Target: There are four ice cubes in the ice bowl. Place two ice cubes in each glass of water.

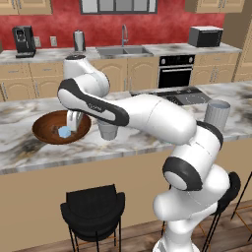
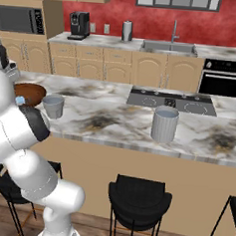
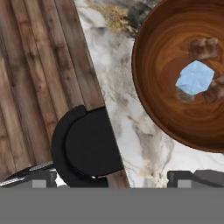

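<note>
Open-jawed gripper (image 3: pixel 111 177) hovers beside the ice bowl (image 3: pixel 153 105); its slick, tiny ice cube (image 3: pixel 194 78) demands a flat-sided pinch.

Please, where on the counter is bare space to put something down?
Bare marble lies between the short glass and the tall glass, in front of the cooktop. Crowded: by the ice bowl, where the gripper hangs beside the short glass.

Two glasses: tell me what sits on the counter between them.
Nothing: bare marble counter runs from the shorter glass to the taller glass in the right base view.
</note>
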Controlling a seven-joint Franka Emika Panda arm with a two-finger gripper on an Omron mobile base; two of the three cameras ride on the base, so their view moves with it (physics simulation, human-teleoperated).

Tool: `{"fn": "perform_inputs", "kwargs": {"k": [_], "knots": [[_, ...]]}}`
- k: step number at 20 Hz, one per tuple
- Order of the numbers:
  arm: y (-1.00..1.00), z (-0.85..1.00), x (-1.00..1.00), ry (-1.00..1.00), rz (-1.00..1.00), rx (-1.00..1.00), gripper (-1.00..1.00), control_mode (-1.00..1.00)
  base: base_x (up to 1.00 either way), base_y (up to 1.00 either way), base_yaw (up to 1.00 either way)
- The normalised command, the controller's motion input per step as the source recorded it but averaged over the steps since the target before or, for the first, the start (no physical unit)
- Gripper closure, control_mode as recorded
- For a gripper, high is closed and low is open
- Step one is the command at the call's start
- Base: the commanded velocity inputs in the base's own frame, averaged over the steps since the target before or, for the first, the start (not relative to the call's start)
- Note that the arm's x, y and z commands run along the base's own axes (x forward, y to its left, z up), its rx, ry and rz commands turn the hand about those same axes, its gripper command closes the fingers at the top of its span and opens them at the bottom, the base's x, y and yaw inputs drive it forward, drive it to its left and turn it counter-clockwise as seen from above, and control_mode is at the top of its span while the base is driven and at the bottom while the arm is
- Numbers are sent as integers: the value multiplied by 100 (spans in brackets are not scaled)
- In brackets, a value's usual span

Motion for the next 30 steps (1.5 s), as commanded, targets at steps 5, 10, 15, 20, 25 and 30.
{"fn": "perform_inputs", "kwargs": {"k": [5,10,15,20,25,30], "knots": [[34,-22,47,0,0,0,-100,-100,0,0,0],[33,-15,49,0,0,-1,-100,-100,0,0,0],[25,-17,50,0,0,-3,-100,-100,0,0,0],[25,-20,43,0,0,-6,-100,-100,0,0,0],[29,-14,31,1,-2,-5,-100,-100,0,0,0],[24,-12,30,0,-1,-2,-100,-100,0,0,0]]}}
